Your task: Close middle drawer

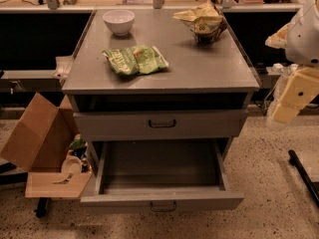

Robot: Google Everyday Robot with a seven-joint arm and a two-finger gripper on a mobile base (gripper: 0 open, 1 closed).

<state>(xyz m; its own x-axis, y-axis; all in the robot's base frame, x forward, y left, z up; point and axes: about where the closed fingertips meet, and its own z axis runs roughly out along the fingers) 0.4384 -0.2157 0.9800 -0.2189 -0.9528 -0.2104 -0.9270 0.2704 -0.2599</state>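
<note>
The middle drawer (162, 199) is pulled far out of the grey cabinet. Its long grey tray (159, 166) is bare, and its low front panel carries a small dark bar handle (163, 206). Above it, another grey drawer (160, 125) with a dark handle stands out slightly, with a dark gap under the countertop. My gripper (288, 106) hangs at the right edge of the view, beside and to the right of the cabinet, apart from both drawers. It is well above the upper drawer. Any lower drawer is hidden under the open one.
On the cabinet top (209, 68) lie a white bowl (118, 21), a green chip bag (135, 59) and a yellow bag (202, 21). An open cardboard box (42, 143) stands on the floor at the left, close to the open drawer. A dark bar (304, 176) lies on the floor at the right.
</note>
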